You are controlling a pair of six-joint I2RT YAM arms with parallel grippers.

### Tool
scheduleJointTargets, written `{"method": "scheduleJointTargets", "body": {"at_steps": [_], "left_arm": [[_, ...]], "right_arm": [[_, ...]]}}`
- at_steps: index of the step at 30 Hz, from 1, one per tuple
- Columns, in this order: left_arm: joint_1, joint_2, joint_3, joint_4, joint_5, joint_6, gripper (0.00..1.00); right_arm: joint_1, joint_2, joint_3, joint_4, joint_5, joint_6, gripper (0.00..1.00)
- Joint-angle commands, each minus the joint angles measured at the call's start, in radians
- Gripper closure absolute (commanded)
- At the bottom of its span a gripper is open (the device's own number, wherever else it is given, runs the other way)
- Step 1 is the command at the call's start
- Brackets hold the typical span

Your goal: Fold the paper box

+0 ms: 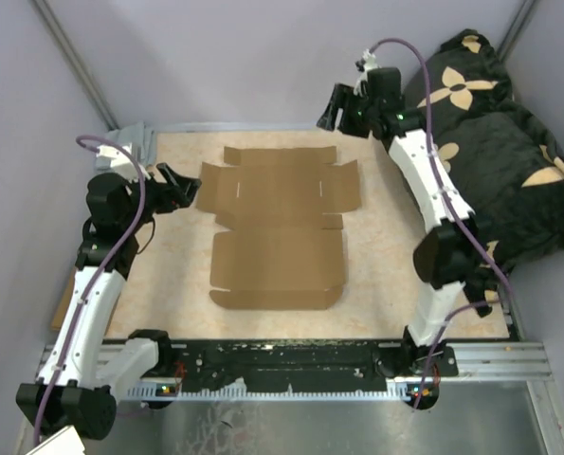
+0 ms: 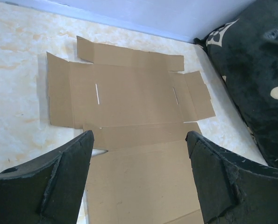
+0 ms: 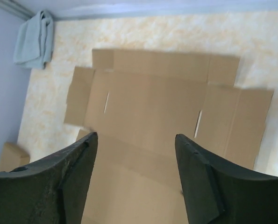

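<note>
The paper box [image 1: 280, 227] lies flat and unfolded in the middle of the table, brown, with side flaps and two slits. My left gripper [image 1: 189, 187] hovers open just off its left flap; in the left wrist view the left gripper [image 2: 139, 136] frames the paper box [image 2: 129, 93] from above, nothing between its fingers. My right gripper [image 1: 327, 116] hangs open above the table's far right, beyond the box's back right corner. In the right wrist view the right gripper [image 3: 135, 136] looks down on the paper box [image 3: 162, 102] with its jaws apart and empty.
A black cushion with beige flowers [image 1: 495, 142] lies on the right side of the table, over its edge. A grey cloth [image 1: 137, 142] sits at the back left corner. A small cardboard piece [image 3: 10, 156] lies off the table's left edge. A metal rail [image 1: 291, 365] runs along the front.
</note>
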Motion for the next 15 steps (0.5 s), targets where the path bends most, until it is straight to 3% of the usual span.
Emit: {"method": "scheduleJointTargets", "body": {"at_steps": [1,4,6,11,15], "left_arm": [[0.003,0.022,0.059,-0.041,-0.029,0.018,0.13],[0.004,0.044,0.085,-0.070,-0.065,0.029,0.14],[0.003,0.060,0.103,-0.091,-0.083,0.030,0.14],[0.004,0.092,0.133,-0.128,-0.103,0.038,0.14],[0.004,0.095,0.128,-0.141,-0.114,0.034,0.14]], "right_arm": [[0.003,0.227,0.325,-0.174,0.104,-0.075,0.30],[0.002,0.400,0.591,-0.287,0.144,-0.105,0.28],[0.002,0.489,0.684,-0.323,0.154,-0.112,0.28],[0.000,0.548,0.586,-0.176,0.167,-0.089,0.27],[0.000,0.616,0.591,-0.159,0.205,-0.087,0.27]]}}
